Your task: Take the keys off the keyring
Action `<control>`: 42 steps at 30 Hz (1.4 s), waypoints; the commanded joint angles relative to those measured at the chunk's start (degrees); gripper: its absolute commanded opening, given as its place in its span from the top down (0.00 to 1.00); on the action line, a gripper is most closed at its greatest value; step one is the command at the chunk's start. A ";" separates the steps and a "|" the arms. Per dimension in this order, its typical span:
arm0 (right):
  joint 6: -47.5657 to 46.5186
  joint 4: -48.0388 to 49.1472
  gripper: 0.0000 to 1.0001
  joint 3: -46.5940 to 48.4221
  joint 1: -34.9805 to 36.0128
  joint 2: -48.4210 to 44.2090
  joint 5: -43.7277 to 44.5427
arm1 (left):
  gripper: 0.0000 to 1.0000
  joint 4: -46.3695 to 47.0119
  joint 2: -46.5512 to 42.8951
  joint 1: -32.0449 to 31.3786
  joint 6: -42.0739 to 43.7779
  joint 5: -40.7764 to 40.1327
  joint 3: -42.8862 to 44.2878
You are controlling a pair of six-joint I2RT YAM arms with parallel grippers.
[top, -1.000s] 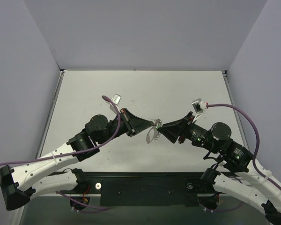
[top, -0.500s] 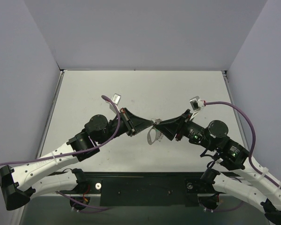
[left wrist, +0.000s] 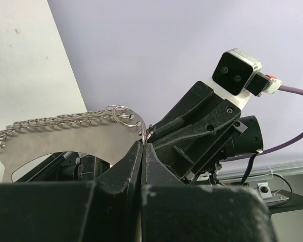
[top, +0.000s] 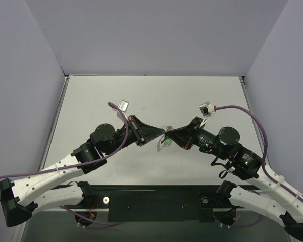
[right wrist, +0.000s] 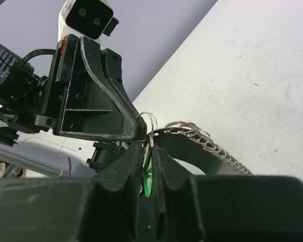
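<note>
Left tool (top: 164, 132) is clamped fully shut on the edge of the keyring (left wrist: 55, 138), holding it above the counter (top: 141, 96) near centre, with the loop hanging toward 6 o'clock. Right tool (right wrist: 149, 147), at 4 o'clock, is pinched narrow on the wire ring above the key's green head. Likely plan: left anchors, right pulls. Key not off yet.

Your keyring (left wrist: 65, 138) shows flat grey metal, smooth with a dull satin sheen. The key (right wrist: 148, 176) head looks like glossy green plastic, though it's half hidden. Left gripper (left wrist: 143, 145) and right gripper (right wrist: 150, 146) are matt black plastic, faintly grainy. The bench (right wrist: 252, 75) is matt white, lightly speckled.
</note>
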 commanded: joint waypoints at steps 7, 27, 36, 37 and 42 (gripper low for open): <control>0.09 2.33 1.00 0.20 0.30 -0.67 -0.36 | 1.00 4.29 -1.61 -0.40 0.32 1.33 2.53; -6.67 -18.77 1.00 10.22 -6.82 1.70 -21.00 | 1.00 -14.43 -0.12 -0.40 11.56 10.03 12.82; -9.93 -24.66 1.00 12.59 -8.14 3.11 -26.02 | 1.00 -18.30 2.52 -0.40 12.98 14.69 16.33; -9.93 -24.75 1.00 12.51 -8.14 3.11 -26.28 | 1.00 -18.04 2.61 -0.40 12.98 14.78 16.25; -10.37 -25.45 1.00 12.68 -8.05 3.55 -28.13 | 1.00 -17.51 2.96 -0.40 13.06 16.27 16.60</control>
